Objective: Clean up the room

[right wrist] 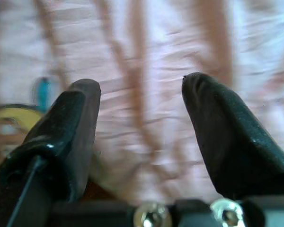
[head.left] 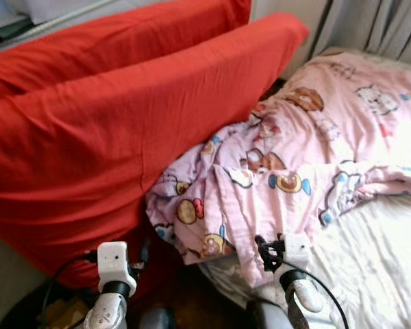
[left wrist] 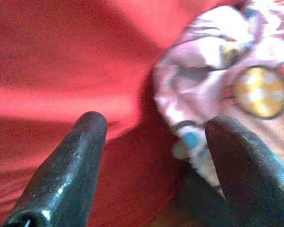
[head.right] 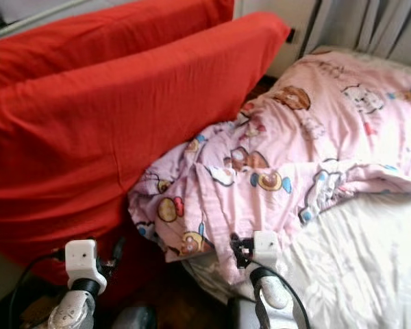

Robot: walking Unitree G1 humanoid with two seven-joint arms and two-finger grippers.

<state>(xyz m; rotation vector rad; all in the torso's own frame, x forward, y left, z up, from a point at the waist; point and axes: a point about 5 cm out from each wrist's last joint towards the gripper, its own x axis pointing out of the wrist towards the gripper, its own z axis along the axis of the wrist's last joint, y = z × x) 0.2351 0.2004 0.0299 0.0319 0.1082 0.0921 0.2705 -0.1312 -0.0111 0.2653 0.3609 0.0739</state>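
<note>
A pink blanket (head.left: 288, 157) with cartoon prints lies crumpled across the bed, and its corner (head.left: 205, 233) hangs over the bed's near edge. My right gripper (right wrist: 141, 80) is open, close up against the blanket's hanging fold (right wrist: 146, 123), with nothing between its fingers. In the left eye view its wrist (head.left: 284, 253) sits at that low fold. My left gripper (left wrist: 156, 120) is open too, pointing at the gap where the blanket's edge (left wrist: 236, 85) meets the red cloth (left wrist: 61, 71). Its wrist (head.left: 114, 264) is low, in front of the red cover.
Two large cushions in red covers (head.left: 109, 123) lean side by side at the left, against the bed. A bare white sheet (head.left: 377, 253) covers the bed at the right. Grey curtains (head.left: 377, 24) hang behind. Dark floor (head.left: 192, 301) shows between my arms.
</note>
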